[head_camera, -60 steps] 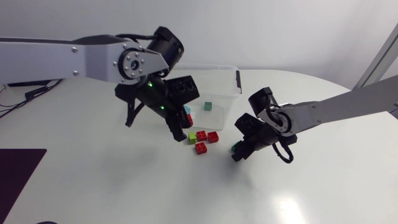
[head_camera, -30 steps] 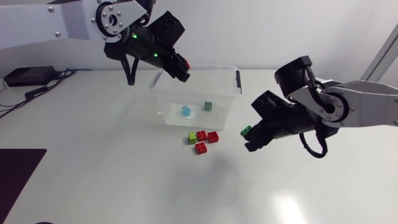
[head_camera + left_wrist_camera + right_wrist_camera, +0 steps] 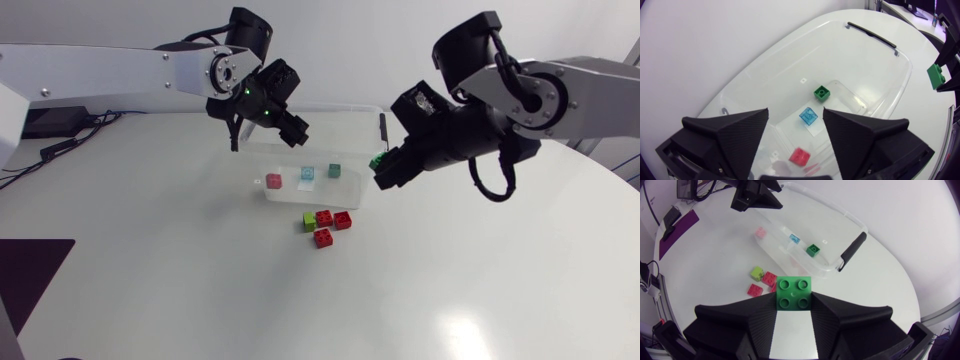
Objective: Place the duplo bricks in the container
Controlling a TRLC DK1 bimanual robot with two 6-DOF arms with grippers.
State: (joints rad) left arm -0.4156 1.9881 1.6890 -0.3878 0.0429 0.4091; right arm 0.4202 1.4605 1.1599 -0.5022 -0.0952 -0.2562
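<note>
Upper centre of the head view: a clear plastic container [image 3: 345,108] holds a red duplo brick [image 3: 273,180], a light blue duplo brick [image 3: 306,175] and a dark green duplo brick [image 3: 335,171]. The matte black left gripper [image 3: 292,125] hangs over its left part, fingers spread apart with nothing between them. At centre right, the matte black right gripper [image 3: 388,168] is near the container's right side, fingers clamped on a green four-stud duplo brick [image 3: 378,160]. Just below the container, a lime green brick [image 3: 309,219] and three red bricks [image 3: 323,237] lie clustered on the white table [image 3: 150,280].
</note>
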